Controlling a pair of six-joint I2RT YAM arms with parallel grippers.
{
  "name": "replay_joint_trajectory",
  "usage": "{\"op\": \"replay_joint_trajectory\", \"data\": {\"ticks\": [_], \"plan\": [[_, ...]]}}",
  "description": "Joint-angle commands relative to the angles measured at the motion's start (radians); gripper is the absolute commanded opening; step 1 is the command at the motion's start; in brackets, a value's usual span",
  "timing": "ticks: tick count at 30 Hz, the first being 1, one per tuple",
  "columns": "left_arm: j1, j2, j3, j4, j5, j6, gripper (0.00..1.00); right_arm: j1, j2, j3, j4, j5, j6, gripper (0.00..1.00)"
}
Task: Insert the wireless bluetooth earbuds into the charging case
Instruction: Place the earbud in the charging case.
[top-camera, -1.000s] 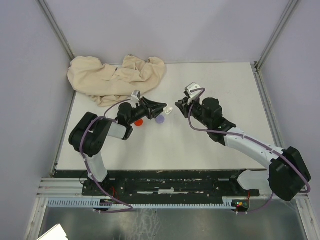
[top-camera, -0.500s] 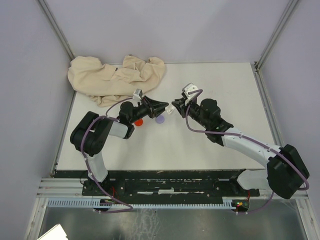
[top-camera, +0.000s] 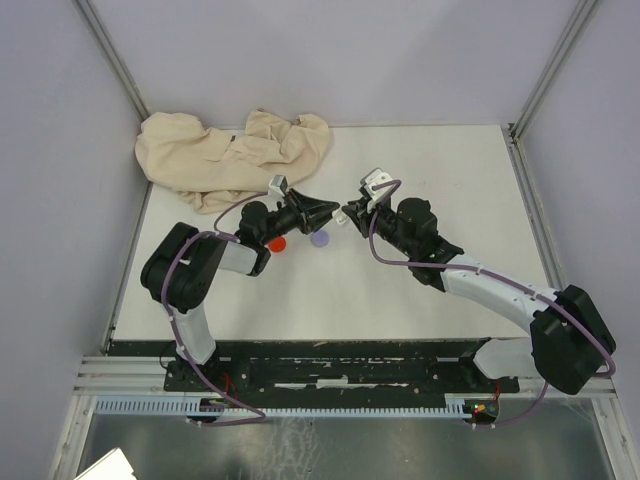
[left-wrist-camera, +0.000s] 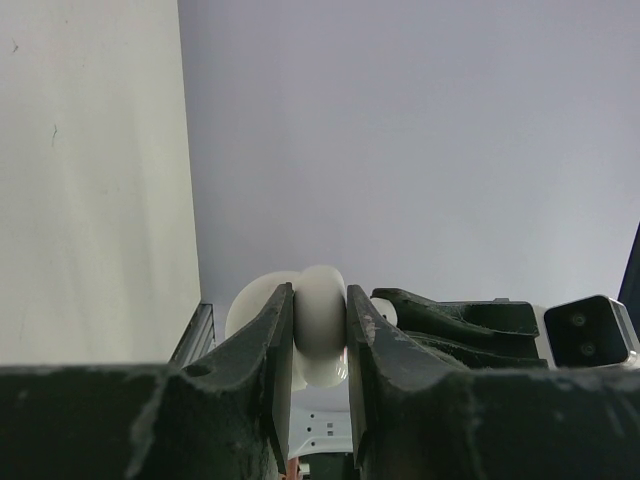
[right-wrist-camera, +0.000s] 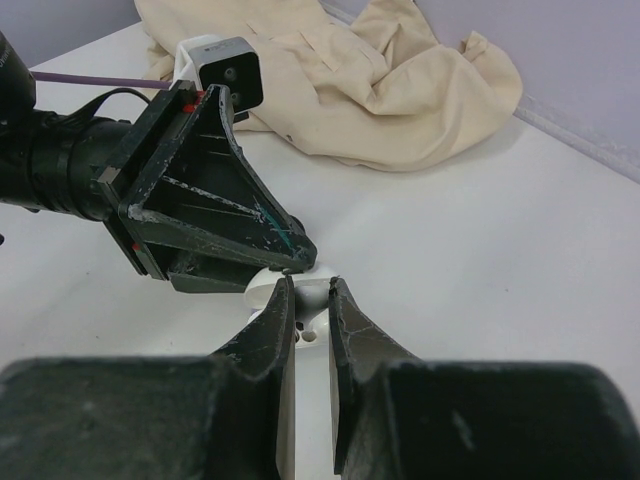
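I am watching the white case (left-wrist-camera: 321, 335), round and smooth, sitting pinched between the closed jaws of the left gripper (left-wrist-camera: 320, 294), which is holding it near the middle of the table (top-camera: 450, 170). The right gripper (right-wrist-camera: 308, 284) is nosing tip to tip against it. Its jaws are nearly together, with a small white piece (right-wrist-camera: 312, 318) showing in the slot. I cannot tell whether that is an earbud being gripped or only part of the case beyond. So I am judging the insertion as under way but not finished, since nothing is showing as seated. A red disc (top-camera: 277, 243) and a purple disc (top-camera: 319, 240) are lying just beside the left gripper, and a beige cloth (top-camera: 235, 155) is lying bunched at the far left. I am finding no brand, label or readable writing anywhere.
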Motion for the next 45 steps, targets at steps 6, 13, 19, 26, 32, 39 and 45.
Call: {"op": "replay_joint_trajectory", "data": {"ticks": [6,13,19,26,32,39,45], "plan": [[-0.004,-0.045,0.029,0.068,0.026,-0.032,0.03,0.005,0.003,0.004,0.015,0.011,-0.024,0.02],[-0.004,-0.047,0.03,0.082,0.031,-0.034,0.03,0.005,0.009,0.003,0.004,0.016,-0.028,0.02],[-0.004,-0.048,0.034,0.096,0.035,-0.037,0.03,0.005,0.016,0.004,-0.001,0.02,-0.03,0.02],[-0.005,-0.053,0.036,0.108,0.037,-0.038,0.03,0.005,0.019,0.008,-0.009,0.033,-0.028,0.02],[-0.005,-0.053,0.04,0.112,0.036,-0.041,0.03,0.006,0.022,0.034,-0.061,0.056,-0.009,0.15],[-0.005,-0.053,0.039,0.111,0.035,-0.04,0.03,0.004,0.017,0.042,-0.06,0.073,0.008,0.28],[-0.004,-0.052,0.037,0.108,0.035,-0.039,0.03,0.004,0.006,0.052,-0.035,0.084,0.027,0.43]]}}
